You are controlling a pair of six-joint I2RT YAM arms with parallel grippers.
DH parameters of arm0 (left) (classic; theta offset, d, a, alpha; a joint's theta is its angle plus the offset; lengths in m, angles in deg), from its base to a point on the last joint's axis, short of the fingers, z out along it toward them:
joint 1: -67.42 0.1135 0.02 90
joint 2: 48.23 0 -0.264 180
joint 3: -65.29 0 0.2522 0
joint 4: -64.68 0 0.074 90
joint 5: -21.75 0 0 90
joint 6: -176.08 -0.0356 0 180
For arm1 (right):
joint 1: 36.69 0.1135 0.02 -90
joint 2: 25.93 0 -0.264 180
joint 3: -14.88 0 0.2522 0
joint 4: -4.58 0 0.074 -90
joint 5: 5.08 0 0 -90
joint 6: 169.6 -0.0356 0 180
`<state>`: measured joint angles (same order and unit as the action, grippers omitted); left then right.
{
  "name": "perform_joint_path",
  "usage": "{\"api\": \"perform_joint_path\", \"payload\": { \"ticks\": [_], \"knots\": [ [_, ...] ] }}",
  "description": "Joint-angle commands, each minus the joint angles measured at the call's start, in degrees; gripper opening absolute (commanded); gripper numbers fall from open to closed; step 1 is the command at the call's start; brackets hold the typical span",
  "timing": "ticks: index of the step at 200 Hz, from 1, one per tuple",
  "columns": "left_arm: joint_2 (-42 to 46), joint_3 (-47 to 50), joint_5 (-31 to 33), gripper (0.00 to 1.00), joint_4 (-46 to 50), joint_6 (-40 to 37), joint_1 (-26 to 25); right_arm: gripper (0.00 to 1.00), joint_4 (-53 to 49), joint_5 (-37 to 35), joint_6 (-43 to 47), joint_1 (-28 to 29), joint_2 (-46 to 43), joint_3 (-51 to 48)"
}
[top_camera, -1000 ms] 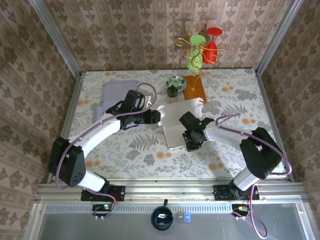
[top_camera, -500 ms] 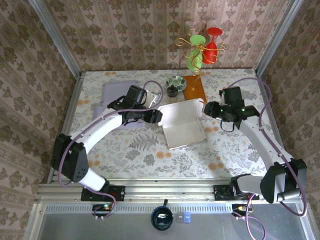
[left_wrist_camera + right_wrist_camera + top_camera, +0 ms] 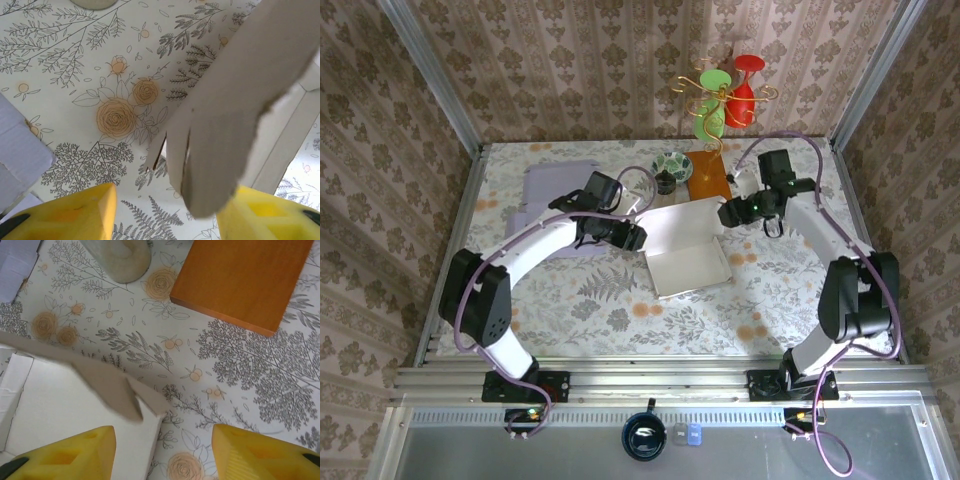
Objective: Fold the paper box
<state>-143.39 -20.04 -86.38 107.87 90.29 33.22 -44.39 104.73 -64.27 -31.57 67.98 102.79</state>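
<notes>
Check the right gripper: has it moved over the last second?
Yes. The right gripper swung off the box toward the back, ending close to the near right corner of the board.

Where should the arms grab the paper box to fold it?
Probably the end tabs of the raised back flap: left gripper from the left, right gripper from the right. Thin, they jut out sideways, so jaws can straddle them.

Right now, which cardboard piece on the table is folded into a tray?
The white box in the middle: walls up, lid raised behind. The purple cardboard at the far left lies flat.
</notes>
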Motion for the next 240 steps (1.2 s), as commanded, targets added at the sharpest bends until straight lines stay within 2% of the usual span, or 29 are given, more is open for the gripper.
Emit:
{"api": "perform_joint_path", "payload": {
  "ticks": [1, 37, 67, 95, 150, 175, 205, 240],
  "knots": [
    [-1.9, -2.55, 0.36, 0.53, 1.04, -1.71, 0.01, 0.54, -3.13, 3.17, 4.45, -0.21, 2.62, 3.39],
    [-4.01, -4.83, 0.2, 0.46, 1.49, -1.82, -0.08, 0.5, -3.13, 5.96, 4.45, -0.07, 4.3, 4.93],
    [-4.73, -6.3, 0.55, 0.38, 2.42, -2.14, -0.16, 0.46, -3.22, 5.61, 4.19, 0.23, 5.08, 5.28],
    [-4.95, -6.3, 0.72, 0.29, 2.71, -2.37, -0.5, 0.39, -3.03, 5.33, 3.85, 0.45, 5.08, 5.22],
    [-6.37, -6.65, 3.08, 0.31, 3.97, -3.23, -1.4, 0.36, -3.45, 4.53, 3.74, 1.54, 5.92, 6.03],
    [-6.65, -7.0, 3.5, 0.28, 3.88, -3.42, -1.48, 0.33, -3.73, 4.1, 3.75, 1.99, 6.02, 6.4],
    [-6.72, -7.61, 4.6, 0.22, 4.08, -3.5, -1.83, 0.28, -3.74, 3.69, 3.6, 2.34, 5.96, 6.41],
    [-6.82, -8.85, 6.95, 0.24, 5.27, -3.49, -2.59, 0.22, -4.11, 2.64, 3.65, 2.74, 5.54, 6.27]
  ]
}}
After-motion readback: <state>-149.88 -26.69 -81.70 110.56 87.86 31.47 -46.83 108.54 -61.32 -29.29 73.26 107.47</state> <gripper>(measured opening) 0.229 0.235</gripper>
